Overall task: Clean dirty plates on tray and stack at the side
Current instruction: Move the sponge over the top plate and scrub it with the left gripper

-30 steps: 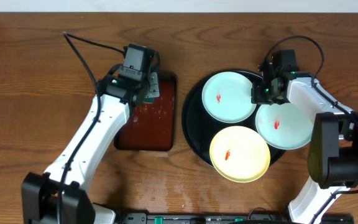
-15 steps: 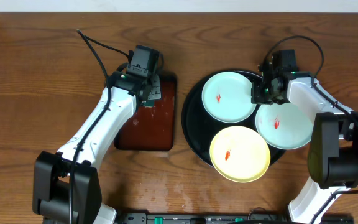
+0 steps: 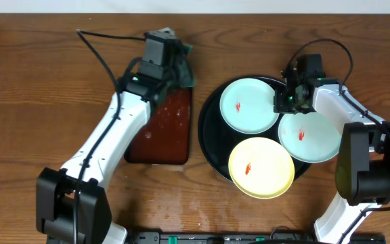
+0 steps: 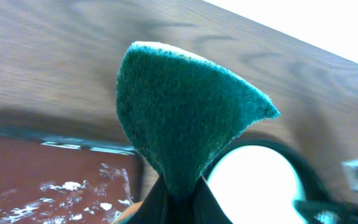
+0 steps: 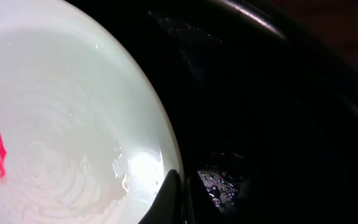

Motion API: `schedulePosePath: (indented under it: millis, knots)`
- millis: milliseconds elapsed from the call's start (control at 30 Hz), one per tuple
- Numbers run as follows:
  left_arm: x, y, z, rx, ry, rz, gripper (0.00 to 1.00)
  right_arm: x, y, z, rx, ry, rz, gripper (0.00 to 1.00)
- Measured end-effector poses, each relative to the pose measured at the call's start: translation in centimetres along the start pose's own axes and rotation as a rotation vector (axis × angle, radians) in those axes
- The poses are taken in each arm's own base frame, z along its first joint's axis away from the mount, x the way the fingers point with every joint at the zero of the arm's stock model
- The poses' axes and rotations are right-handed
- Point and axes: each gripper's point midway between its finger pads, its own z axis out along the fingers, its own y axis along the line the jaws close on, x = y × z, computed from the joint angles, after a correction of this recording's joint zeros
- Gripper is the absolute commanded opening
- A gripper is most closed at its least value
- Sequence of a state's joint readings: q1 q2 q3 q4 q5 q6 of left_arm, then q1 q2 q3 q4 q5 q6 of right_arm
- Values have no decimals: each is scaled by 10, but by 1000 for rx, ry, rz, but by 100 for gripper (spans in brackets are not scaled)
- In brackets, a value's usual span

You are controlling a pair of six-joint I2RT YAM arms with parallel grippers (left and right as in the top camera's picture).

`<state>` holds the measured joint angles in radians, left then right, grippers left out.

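Observation:
Three plates lie on the round black tray (image 3: 206, 132): a mint plate (image 3: 249, 105) at the back, a second mint plate (image 3: 309, 135) at the right, and a yellow plate (image 3: 261, 167) in front. Each bears a small red smear. My right gripper (image 3: 286, 102) is shut on the right rim of the back mint plate (image 5: 61, 124), its fingers (image 5: 182, 196) pinching the edge over the tray (image 5: 278, 93). My left gripper (image 3: 171, 57) is shut on a green sponge (image 3: 181, 68), held in the air (image 4: 179, 118) above the jaws (image 4: 179, 202).
A rectangular reddish-brown tray (image 3: 161, 129) with wet spots lies left of the black tray, below the sponge; it also shows in the left wrist view (image 4: 42, 180). Bare wood tabletop (image 3: 39, 102) lies to the far left and along the front.
My left gripper has carried the green sponge, already in the air over the reddish-brown tray, back and slightly right. The right arm and the plates have not moved.

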<state>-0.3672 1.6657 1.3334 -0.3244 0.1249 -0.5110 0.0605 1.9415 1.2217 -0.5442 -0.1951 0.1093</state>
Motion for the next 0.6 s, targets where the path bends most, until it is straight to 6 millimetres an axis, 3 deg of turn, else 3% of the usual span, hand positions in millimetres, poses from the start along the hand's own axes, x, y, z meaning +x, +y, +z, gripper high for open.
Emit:
schedulePosePath:
  millis: [200, 400, 500, 600]
  knots:
    - [29, -52, -5, 85, 83, 56, 7, 0, 0, 0, 0, 0, 0, 1]
    - [28, -99, -5, 123, 126, 119, 7, 0, 0, 0, 0, 0, 0, 1]
    - [43, -107, 11, 120, 165, 150, 7, 0, 0, 0, -1, 0, 0, 1]
    - [70, -101, 38, 86, 235, 172, 8, 0, 0, 0, -2, 0, 0, 1]
